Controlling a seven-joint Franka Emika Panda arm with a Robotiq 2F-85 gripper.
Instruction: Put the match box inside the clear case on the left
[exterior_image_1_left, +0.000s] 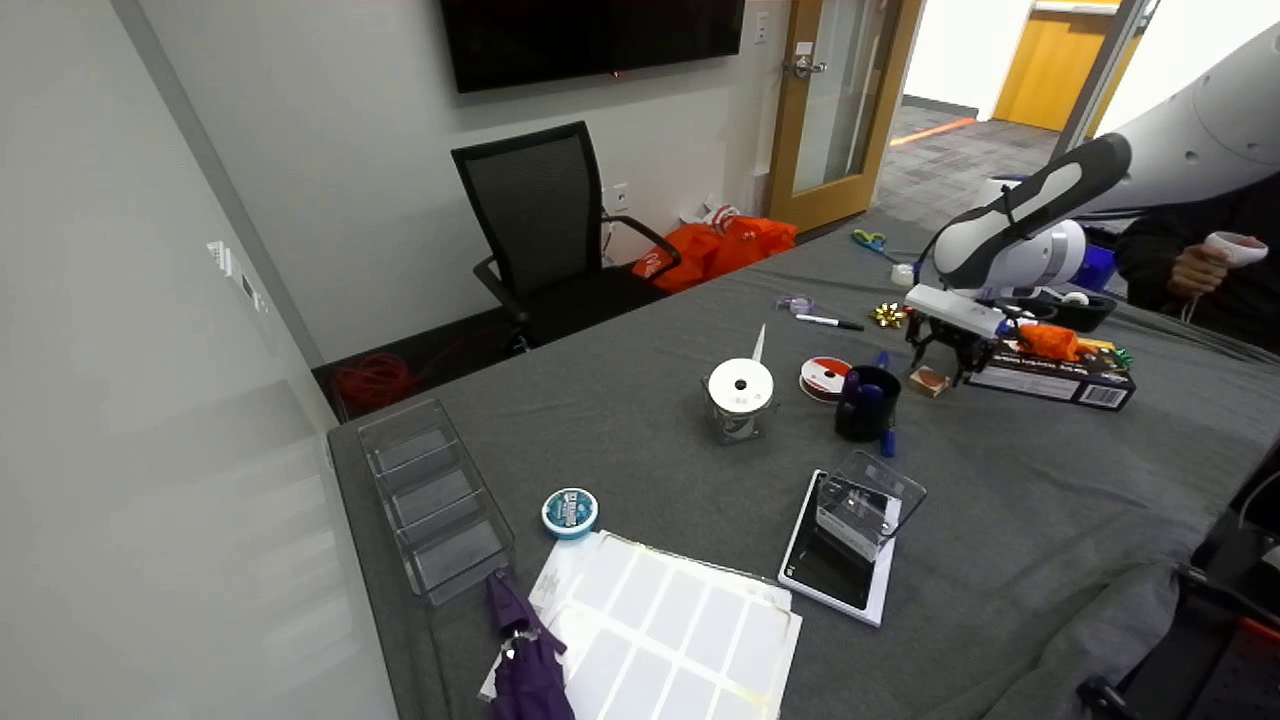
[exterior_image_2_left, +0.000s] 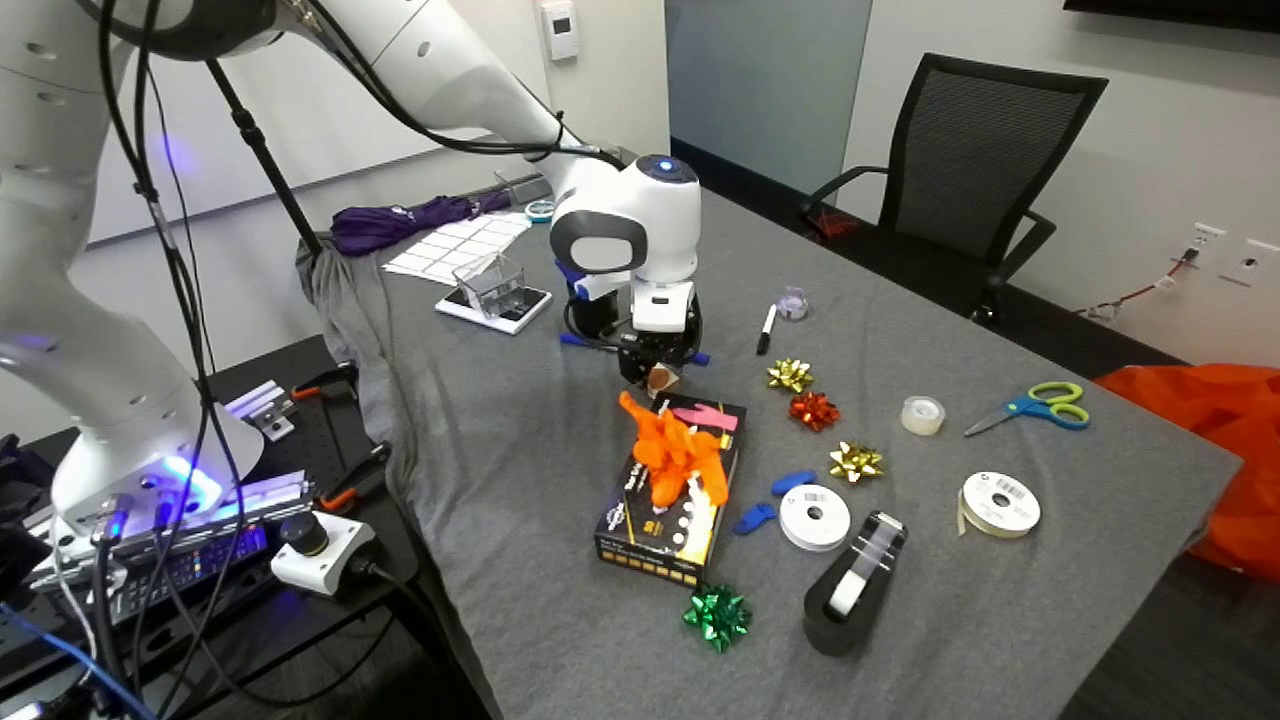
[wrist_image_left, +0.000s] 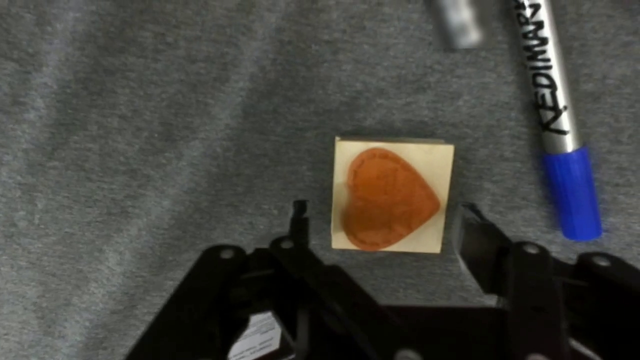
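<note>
The match box is a small pale wooden block with an orange heart on top (wrist_image_left: 390, 200). It lies flat on the grey cloth and also shows in both exterior views (exterior_image_1_left: 930, 381) (exterior_image_2_left: 662, 379). My gripper (wrist_image_left: 383, 205) is open, with one finger on each side of the match box and a gap to each side. It is low over the table in both exterior views (exterior_image_1_left: 942, 362) (exterior_image_2_left: 652, 362). The clear case (exterior_image_1_left: 436, 505) is a see-through tray with several compartments. It lies at the table's far left edge, against the wall side, and looks empty.
A blue-capped marker (wrist_image_left: 572, 195) lies close beside the right finger. A black pen cup (exterior_image_1_left: 868, 405), a white ribbon spool (exterior_image_1_left: 740, 386) and a tablet (exterior_image_1_left: 830, 565) bearing a small clear holder (exterior_image_1_left: 865, 505) stand between. A black box (exterior_image_2_left: 660, 535) with an orange item is beside the gripper.
</note>
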